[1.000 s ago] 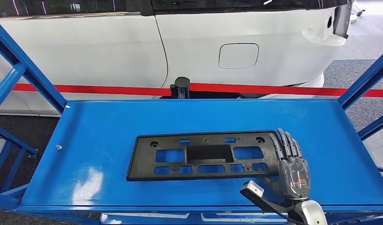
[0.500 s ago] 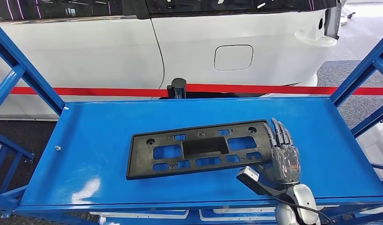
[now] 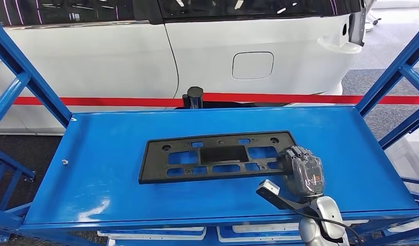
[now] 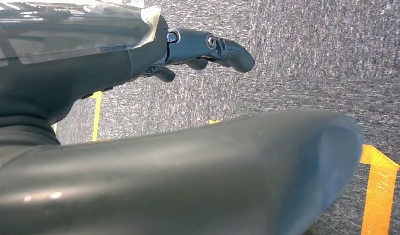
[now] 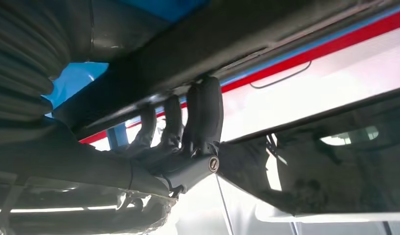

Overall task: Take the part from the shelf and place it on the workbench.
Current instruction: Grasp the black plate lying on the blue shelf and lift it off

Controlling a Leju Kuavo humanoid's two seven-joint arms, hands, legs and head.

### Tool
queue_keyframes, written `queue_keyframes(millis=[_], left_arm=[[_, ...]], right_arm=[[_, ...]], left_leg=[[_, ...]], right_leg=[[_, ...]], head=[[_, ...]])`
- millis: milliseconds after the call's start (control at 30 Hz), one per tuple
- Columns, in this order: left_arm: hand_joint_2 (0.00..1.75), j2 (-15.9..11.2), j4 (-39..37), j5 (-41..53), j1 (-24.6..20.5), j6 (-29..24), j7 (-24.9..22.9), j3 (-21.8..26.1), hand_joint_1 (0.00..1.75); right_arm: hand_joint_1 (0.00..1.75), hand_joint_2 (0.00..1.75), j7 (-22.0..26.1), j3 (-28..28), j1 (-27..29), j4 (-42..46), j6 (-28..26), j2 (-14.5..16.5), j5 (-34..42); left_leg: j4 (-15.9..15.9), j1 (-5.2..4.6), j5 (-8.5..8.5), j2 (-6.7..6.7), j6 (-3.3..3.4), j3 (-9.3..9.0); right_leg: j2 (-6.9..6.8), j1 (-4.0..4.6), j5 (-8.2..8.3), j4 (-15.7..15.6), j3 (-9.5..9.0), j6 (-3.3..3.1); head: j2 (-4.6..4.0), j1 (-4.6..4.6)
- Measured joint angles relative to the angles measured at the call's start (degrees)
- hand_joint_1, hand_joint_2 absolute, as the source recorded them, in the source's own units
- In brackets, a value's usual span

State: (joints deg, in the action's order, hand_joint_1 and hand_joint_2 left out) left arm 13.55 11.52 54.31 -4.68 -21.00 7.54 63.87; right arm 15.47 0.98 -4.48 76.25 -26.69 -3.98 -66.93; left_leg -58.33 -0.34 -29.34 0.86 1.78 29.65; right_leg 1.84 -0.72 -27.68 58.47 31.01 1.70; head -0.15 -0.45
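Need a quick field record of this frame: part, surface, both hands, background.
part: flat black plastic plate with cut-outs, lying on the shelf, right end raised slightly
surface: blue metal shelf, with a small bolt near its left edge
right hand: fingers curled over the plate's right end, gripping it
left hand: hanging over grey carpet with yellow floor lines, holding nothing, fingers extended
background: white car, red barrier strip, black post
task state: plate not yet lifted clear

No legible text, label, brand or number anywhere.
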Motion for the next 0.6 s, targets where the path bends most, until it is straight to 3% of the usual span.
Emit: queue_keyframes(millis=[600], left_arm=[[0.0, -0.07, 0.0, 0.9, -0.16, 1.48, 0.74, -0.1, 0.0]], right_arm=[[1.75, 1.75, 1.88, -0.1, -0.71, -0.33, -2.02, -0.28, 3.48]], left_leg=[[-0.01, 0.0, -0.24, -0.02, 0.11, -0.34]], right_leg=[[-0.01, 0.0, -0.23, -0.02, -0.31, 0.2]], head=[[0.0, 0.0]])
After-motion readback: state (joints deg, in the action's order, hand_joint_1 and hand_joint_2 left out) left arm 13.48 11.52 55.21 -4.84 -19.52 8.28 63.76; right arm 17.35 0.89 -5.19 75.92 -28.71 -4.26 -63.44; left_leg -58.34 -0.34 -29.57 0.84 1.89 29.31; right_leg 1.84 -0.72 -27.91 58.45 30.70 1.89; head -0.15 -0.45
